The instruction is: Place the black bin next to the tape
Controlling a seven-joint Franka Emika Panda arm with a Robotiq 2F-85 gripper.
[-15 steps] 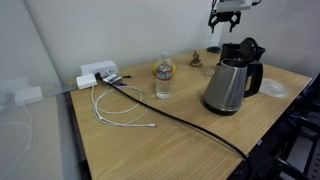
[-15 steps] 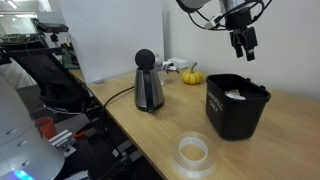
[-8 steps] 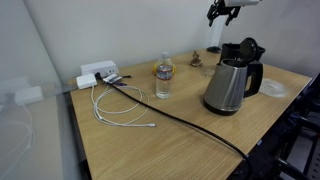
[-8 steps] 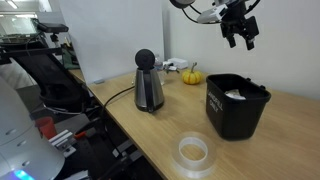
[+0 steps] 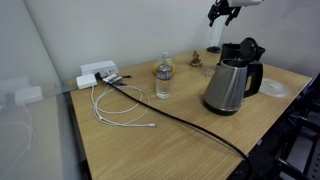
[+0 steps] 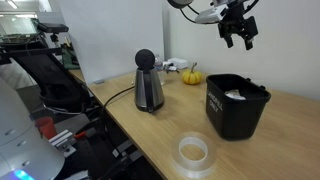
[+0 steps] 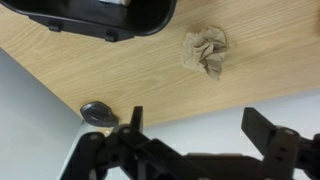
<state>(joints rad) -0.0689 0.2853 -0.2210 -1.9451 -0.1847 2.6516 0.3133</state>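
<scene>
The black bin [image 6: 236, 108] stands on the table [image 6: 165, 125] near the tape [image 6: 192, 152]. The claw [image 6: 238, 38], wide and empty, has risen clear within 1 second, so placement looks finished.

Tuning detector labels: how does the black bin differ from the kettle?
The black bin is glossy black with white lettering; the kettle is silver steel with a black top. The bin is open-topped; the kettle has a lid, flipped up. The bin flares toward its rim; the kettle widens toward its base. Both stand upright on the table.
</scene>
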